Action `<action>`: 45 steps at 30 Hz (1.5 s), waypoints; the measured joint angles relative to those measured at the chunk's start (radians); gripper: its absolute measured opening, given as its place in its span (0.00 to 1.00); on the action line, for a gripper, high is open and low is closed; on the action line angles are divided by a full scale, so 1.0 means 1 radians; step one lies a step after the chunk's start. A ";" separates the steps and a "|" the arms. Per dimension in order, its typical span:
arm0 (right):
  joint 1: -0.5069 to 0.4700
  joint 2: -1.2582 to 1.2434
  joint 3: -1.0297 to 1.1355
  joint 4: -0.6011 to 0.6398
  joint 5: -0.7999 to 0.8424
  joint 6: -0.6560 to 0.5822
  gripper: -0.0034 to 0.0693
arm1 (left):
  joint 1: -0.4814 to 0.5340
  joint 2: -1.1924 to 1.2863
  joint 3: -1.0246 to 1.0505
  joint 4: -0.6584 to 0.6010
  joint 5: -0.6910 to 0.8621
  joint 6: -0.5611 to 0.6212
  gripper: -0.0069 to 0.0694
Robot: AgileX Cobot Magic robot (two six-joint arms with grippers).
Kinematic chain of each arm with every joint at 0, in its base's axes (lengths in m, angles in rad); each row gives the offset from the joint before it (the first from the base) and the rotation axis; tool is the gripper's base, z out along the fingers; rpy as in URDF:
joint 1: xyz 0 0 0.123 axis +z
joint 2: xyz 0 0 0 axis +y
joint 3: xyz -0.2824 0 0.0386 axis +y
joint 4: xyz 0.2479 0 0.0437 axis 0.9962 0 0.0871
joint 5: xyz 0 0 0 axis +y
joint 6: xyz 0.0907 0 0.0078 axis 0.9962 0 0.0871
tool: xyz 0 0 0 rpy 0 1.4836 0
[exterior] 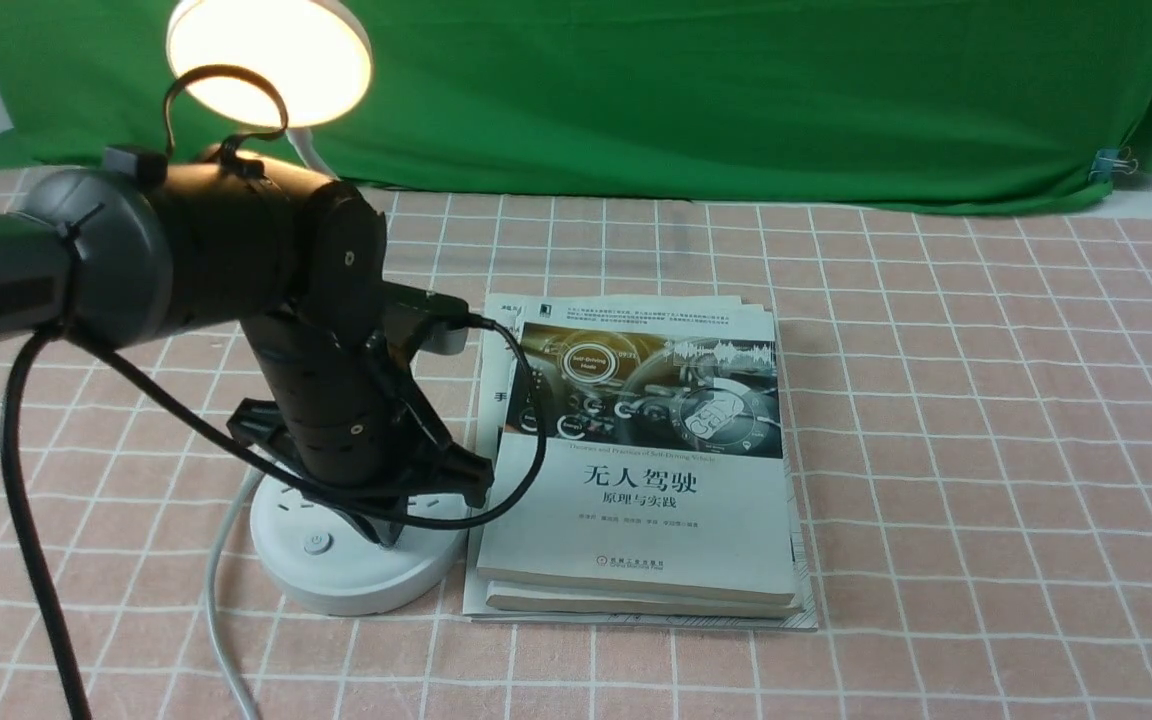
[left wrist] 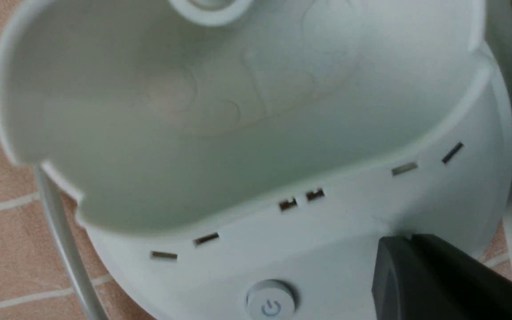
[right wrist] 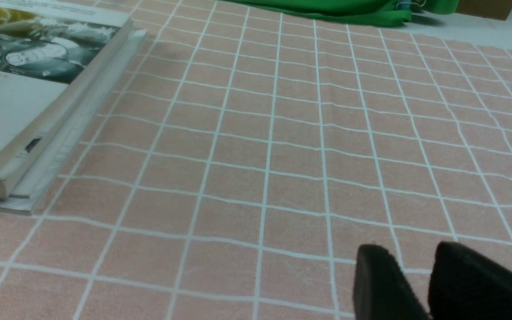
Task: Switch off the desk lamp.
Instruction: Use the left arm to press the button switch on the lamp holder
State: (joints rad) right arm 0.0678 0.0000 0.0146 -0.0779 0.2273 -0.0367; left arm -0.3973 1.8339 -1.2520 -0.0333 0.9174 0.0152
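Left gripper [exterior: 391, 525] [left wrist: 409, 242]: jaws clenched, both fingers pressed together with only a seam between them, nothing grasped. The tips point down at the desk lamp's base [exterior: 356, 575] [left wrist: 438, 209], directly beneath me. I cannot tell whether they touch its surface.

The desk lamp [exterior: 271, 55] stands under and behind my left gripper. Its disc head is lit, high above and behind my wrist. The cup holder [left wrist: 238, 111] lies just beyond my fingertips, with socket slots along its foot. 1 power button [exterior: 314, 543] [left wrist: 270, 304] sits just beside my fingertips, uncovered. A white cable [exterior: 221, 600] [left wrist: 60, 231] leaves the base on the side away from my fingers.

A stack of books [exterior: 646, 480] [right wrist: 25, 89] lies just beside the base, to my left gripper's right.

Right gripper [right wrist: 411, 255]: jaws released to a narrow gap, empty, low over the checked tablecloth [right wrist: 260, 155], well apart from the books and from the lamp.
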 joint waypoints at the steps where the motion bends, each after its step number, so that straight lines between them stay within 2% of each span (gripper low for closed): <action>1: 0.000 0.000 0.000 0.000 0.000 0.000 0.38 | 0.000 0.007 0.000 0.000 -0.001 -0.001 0.09; 9: 0.000 0.000 0.000 0.000 0.000 0.000 0.38 | 0.003 0.022 -0.015 -0.001 0.007 -0.001 0.09; 19: 0.000 0.000 0.000 0.000 0.000 0.000 0.38 | 0.003 -0.079 -0.009 0.003 0.019 -0.004 0.09; 29: 0.000 0.000 0.000 0.001 0.000 0.000 0.38 | 0.003 0.011 0.000 0.008 0.008 -0.005 0.09; 45: 0.000 0.000 0.000 0.001 0.000 0.000 0.38 | -0.004 -0.095 0.003 0.014 0.004 -0.008 0.09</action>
State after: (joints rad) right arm 0.0678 0.0000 0.0146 -0.0770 0.2273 -0.0367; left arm -0.4017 1.7387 -1.2495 -0.0198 0.9211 0.0076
